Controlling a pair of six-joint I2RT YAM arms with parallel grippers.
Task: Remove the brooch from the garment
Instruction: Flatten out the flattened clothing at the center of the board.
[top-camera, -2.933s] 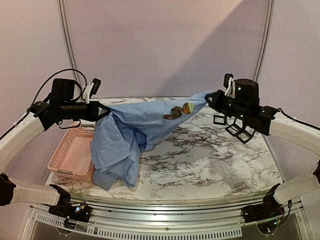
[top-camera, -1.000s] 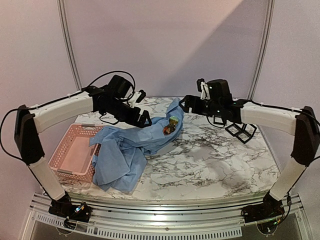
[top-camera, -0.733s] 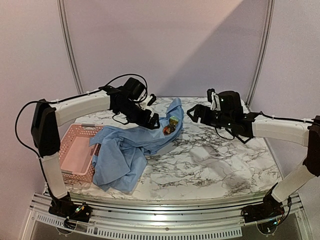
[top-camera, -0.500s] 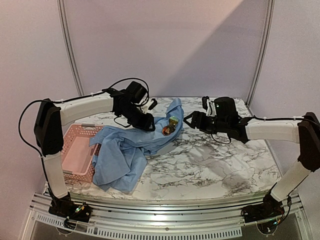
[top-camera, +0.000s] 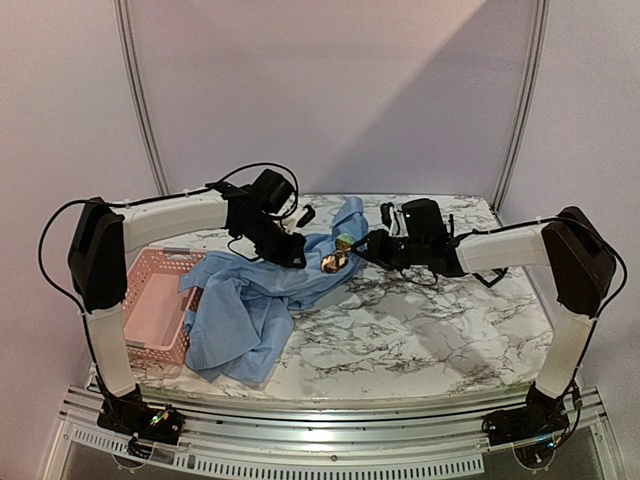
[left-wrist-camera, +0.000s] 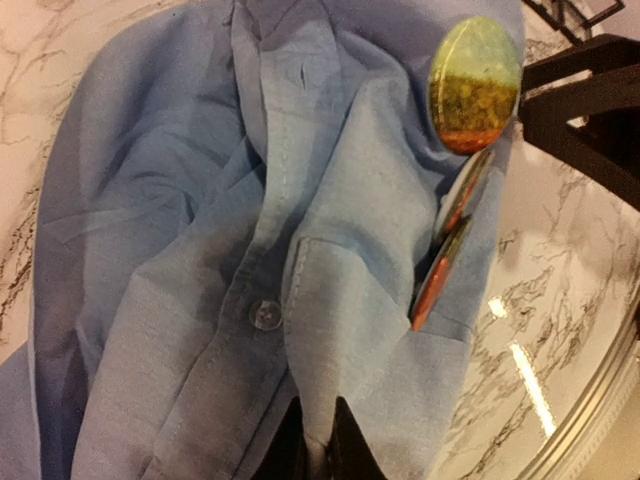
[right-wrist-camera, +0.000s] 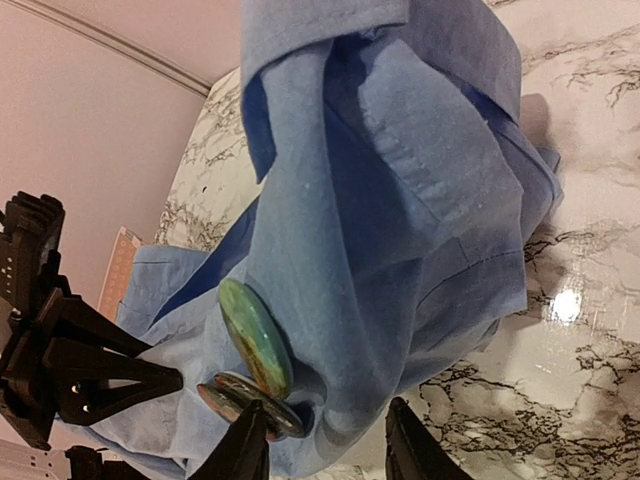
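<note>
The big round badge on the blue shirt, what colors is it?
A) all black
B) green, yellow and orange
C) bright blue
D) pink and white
B: in the left wrist view the badge pinned on the blue shirt fades from green through yellow to orange.

You were working in a robot lab booth: two arms (top-camera: 170, 215) bolted along an aluminium rail (top-camera: 330, 441) at a marble-patterned counter (top-camera: 430, 330), boxed in by plain lilac panels (top-camera: 330, 90) on metal poles (top-camera: 137, 95).
</note>
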